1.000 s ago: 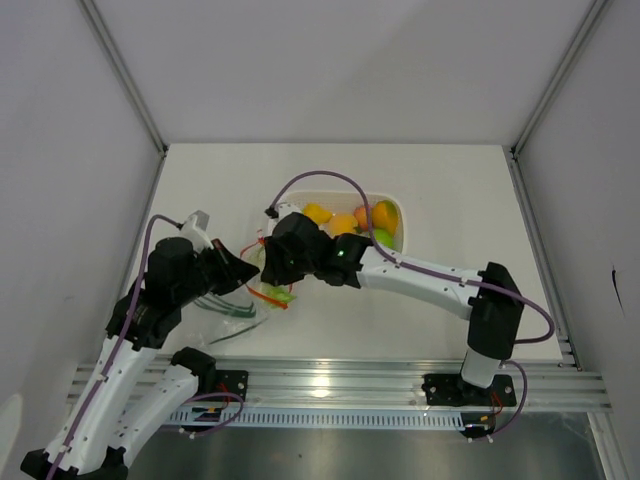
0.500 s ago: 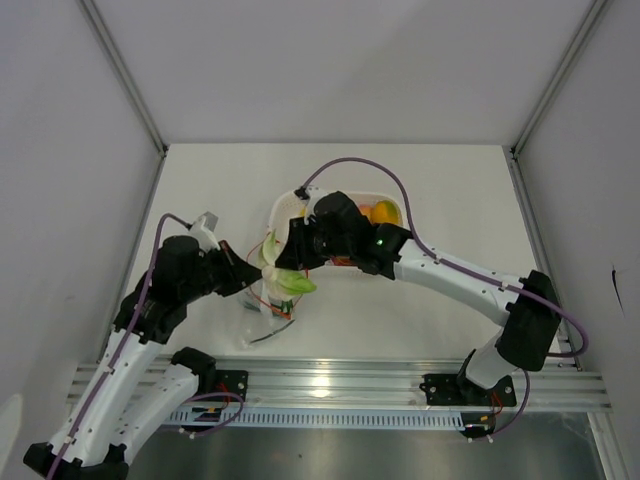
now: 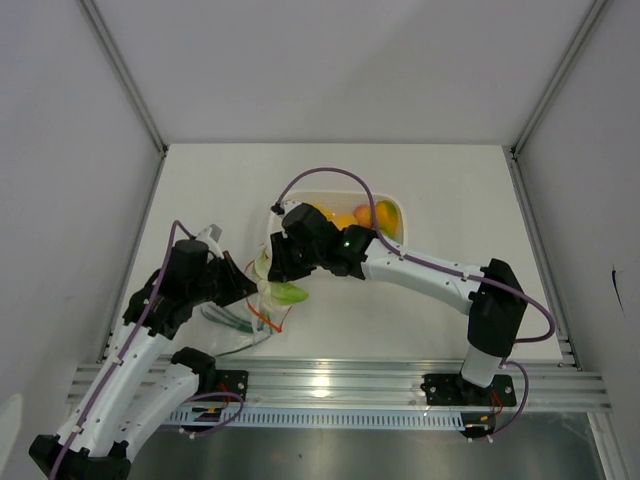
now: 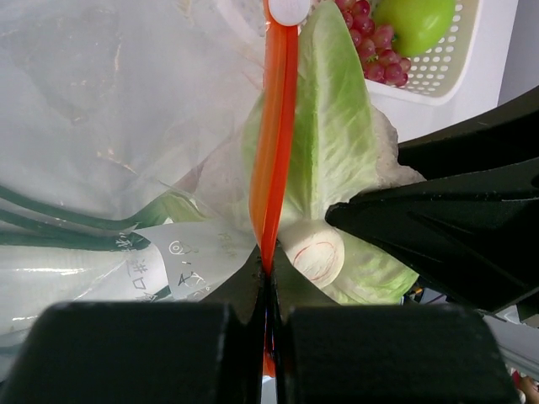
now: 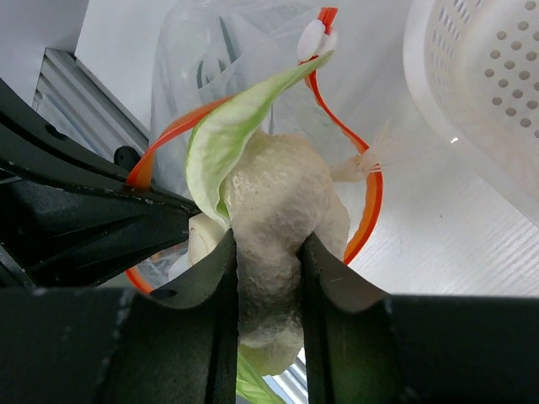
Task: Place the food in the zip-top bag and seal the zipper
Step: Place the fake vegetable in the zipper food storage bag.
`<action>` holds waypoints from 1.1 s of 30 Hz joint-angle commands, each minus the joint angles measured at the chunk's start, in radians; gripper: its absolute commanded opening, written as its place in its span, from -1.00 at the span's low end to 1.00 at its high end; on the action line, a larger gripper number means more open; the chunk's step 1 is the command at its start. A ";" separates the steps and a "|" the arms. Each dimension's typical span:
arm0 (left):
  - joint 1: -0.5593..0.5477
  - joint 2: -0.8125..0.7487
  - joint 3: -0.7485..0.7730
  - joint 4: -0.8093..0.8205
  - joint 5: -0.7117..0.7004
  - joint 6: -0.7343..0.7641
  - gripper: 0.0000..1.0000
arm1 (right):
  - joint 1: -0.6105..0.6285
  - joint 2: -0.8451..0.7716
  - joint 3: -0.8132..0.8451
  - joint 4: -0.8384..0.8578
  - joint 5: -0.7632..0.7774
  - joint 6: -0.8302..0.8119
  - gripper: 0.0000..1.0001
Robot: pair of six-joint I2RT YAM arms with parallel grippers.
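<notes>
**Markings and Legible Text**

No word, brand or number can be read in any view. The zip-top bag (image 4: 101, 101) carries one printed patch: a white panel (image 4: 160, 268) just left of the zipper (image 4: 276, 126), at its lower end in the left wrist view. Its small grey characters and round symbols are too blurred and creased to read. Just right of the zipper, the pale stem end of the cauliflower (image 4: 337, 160) bears a thin red ring (image 4: 314, 252) without lettering.

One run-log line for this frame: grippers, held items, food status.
left gripper: shut on zipper | right gripper: holding cauliflower at zip-top bag mouth | in bag: green onion | basket: grapes, green apple
</notes>
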 commanded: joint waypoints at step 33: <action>-0.030 -0.014 0.046 0.163 0.205 -0.030 -0.99 | -0.022 -0.101 -0.234 0.364 0.194 0.201 -0.78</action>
